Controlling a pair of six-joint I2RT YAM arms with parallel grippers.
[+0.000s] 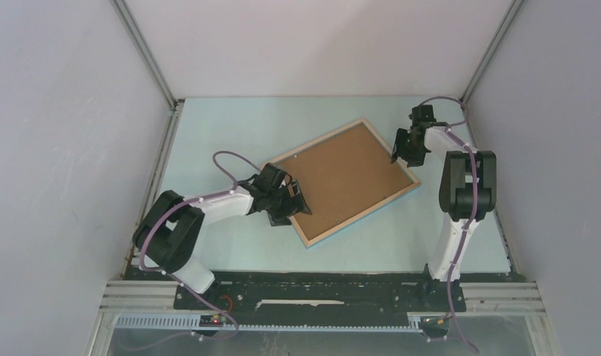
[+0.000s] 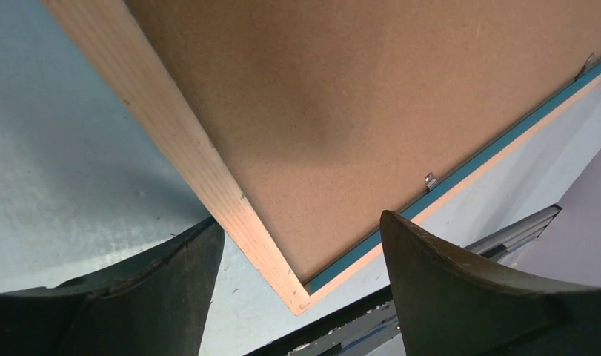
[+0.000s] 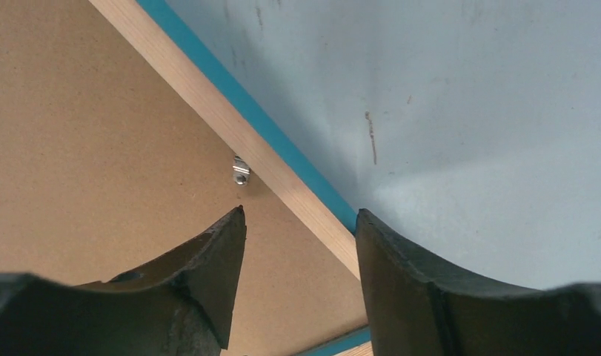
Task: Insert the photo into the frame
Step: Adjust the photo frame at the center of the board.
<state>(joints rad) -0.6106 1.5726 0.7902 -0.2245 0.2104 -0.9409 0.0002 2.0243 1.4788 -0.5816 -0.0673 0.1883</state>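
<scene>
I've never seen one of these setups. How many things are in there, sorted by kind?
Picture frame: 1, lying back side up
Brown backing board: 1, set in the frame
Robot arms: 2, left arm and right arm
Photo: 0 in view
Total: 4

Soft, even light across my desk [image 1: 230, 245]; only a faint shadow pooling under my left arm [image 1: 216, 206]; left camera, a dim smudge of shadow on the brown board [image 2: 401, 89]; my left claw [image 2: 301, 222] looms black and soft-edged up close; right camera, metal clip [image 3: 240, 170] glints, wood grain of the frame [image 3: 282, 182] crisp.
</scene>
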